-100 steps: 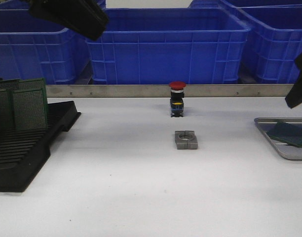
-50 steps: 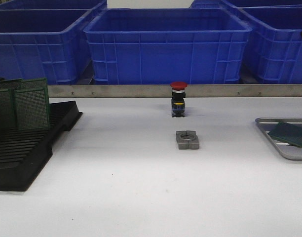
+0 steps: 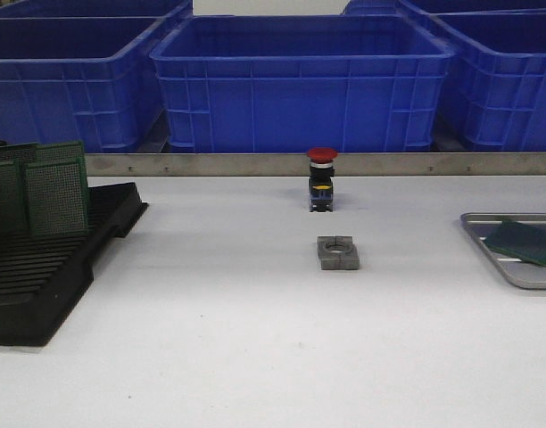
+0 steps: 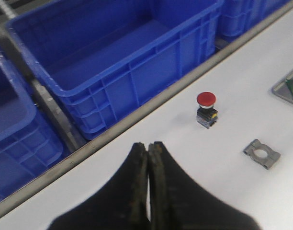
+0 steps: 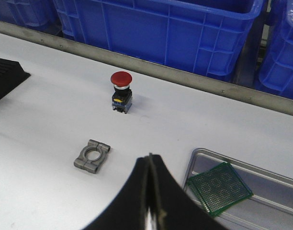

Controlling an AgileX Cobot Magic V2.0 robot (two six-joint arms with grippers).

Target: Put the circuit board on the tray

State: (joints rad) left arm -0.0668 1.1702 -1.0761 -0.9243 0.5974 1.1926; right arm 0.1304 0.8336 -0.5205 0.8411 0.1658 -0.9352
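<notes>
Since the circuit board (image 5: 219,187) already lies in the tray (image 5: 261,171) at the counter's right edge, one corner propped on the rim, both grippers, left (image 4: 148,148) and right (image 5: 149,160), fingers pressed together and empty, should simply retreat clear without brushing it.

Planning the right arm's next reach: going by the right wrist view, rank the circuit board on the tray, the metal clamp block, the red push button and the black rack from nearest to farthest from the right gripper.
1. Circuit board, on the tray, beside the shut right gripper.
2. Metal clamp block, on the table toward the rack's side.
3. Red push button, beyond the clamp, toward the bins.
4. Black rack, only a corner showing at the left edge.
</notes>
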